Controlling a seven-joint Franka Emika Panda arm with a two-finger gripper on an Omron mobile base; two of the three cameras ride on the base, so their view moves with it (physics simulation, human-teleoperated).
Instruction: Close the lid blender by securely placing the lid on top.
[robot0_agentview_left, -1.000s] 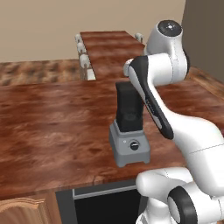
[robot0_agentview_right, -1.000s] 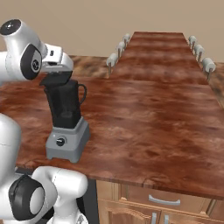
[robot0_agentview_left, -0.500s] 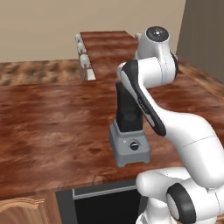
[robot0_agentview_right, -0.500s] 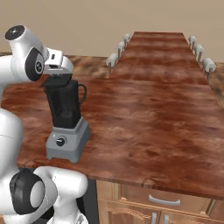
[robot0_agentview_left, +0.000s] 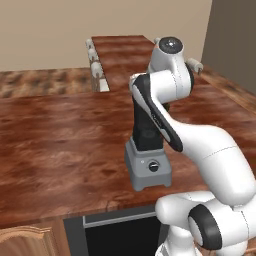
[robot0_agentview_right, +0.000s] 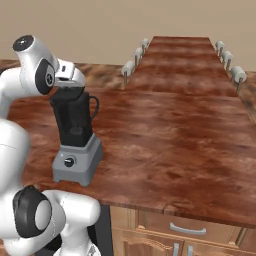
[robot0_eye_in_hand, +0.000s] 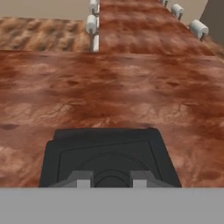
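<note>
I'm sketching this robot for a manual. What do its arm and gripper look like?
The arm is built of glossy white, rounded links with dark grey joint bands and round caps. No cables show. The gripper has two small grey finger tips; its white hand sits above the blender jar.

Across the last second the arm's upper joints swing over, from about 1 o'clock of the blender (robot0_agentview_left: 148, 150) toward 12 o'clock in the left base view, so the white elbow now stands almost straight above the jar. In the right base view the shoulder housing drifts toward the blender, while the gripper (robot0_agentview_right: 70, 90) sits lower over the jar mouth.
</note>
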